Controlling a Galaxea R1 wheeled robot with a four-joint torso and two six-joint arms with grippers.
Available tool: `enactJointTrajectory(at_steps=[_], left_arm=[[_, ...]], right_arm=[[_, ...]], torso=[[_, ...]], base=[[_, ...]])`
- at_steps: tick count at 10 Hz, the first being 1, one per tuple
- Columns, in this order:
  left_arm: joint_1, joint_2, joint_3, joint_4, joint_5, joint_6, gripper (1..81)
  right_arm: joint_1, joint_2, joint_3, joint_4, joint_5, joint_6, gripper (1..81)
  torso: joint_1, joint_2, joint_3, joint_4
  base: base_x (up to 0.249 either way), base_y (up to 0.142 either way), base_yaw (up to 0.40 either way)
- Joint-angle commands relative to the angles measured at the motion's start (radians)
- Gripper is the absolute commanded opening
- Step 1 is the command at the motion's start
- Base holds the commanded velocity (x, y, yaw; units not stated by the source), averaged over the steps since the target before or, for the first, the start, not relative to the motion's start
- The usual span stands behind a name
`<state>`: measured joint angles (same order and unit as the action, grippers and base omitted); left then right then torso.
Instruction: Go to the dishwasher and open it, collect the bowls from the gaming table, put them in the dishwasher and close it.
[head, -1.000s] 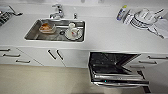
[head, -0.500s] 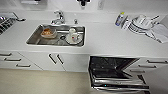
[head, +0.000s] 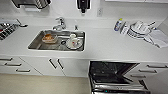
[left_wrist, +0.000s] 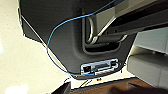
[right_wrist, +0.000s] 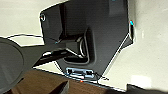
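We find the dishwasher (head: 113, 75) under the white counter (head: 105, 47), at the lower right of the head view, its door (head: 117, 87) dropped open toward us so that the dark interior and a rack show above the steel edge of the door. Its long axis runs along the counter front, parallel to the cabinet doors (head: 55, 65) on its left and the drawers (head: 152, 71) on its right. We judge the opening step done, with the bowls yet to be fetched; no bowl of the task and no gaming table appear here. From the head view the dishwasher lies ahead of us and to the right, so the right arm would be the nearer one to it, though that is a judgement from the camera's aim alone. Outward from it, the sink (head: 37, 42) sits to the left in the counter, holding a clear bowl with orange contents (head: 49, 38) and white cups on a plate (head: 73, 41), with the tap (head: 59, 23) behind; a stack of white dishes (head: 138, 28) and a bottle (head: 117, 24) stand at the far right of the counter, above the dishwasher. The head view gives the whole kitchen front. The wrist views give instead the robot's own dark body over pale floor (left_wrist: 15, 62), with a blue cable (left_wrist: 50, 50) in the left one and a brown strip of floor (right_wrist: 42, 85) in the right one. We cannot tell how far either pincer is open, nor whether it holds anything.
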<state>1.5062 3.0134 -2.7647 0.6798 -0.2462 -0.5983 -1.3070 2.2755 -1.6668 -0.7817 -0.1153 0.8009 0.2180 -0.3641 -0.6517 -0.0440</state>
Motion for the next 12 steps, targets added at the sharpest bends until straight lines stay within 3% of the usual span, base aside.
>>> enactJointTrajectory(at_steps=[1,12], left_arm=[[0.030,-0.007,0.000,0.069,0.054,0.015,81.1],[0.032,-0.011,0.000,0.069,0.062,0.008,81.1]], right_arm=[[-0.016,0.024,-0.072,-0.027,-0.050,-0.003,81.1],[0.143,0.159,-0.145,-0.011,-0.053,0.008,81.1]], torso=[[0.061,-0.095,0.000,0.000],[0.313,-0.498,0.001,0.000]], base=[[0.000,0.000,0.000],[0.000,0.000,0.000]])
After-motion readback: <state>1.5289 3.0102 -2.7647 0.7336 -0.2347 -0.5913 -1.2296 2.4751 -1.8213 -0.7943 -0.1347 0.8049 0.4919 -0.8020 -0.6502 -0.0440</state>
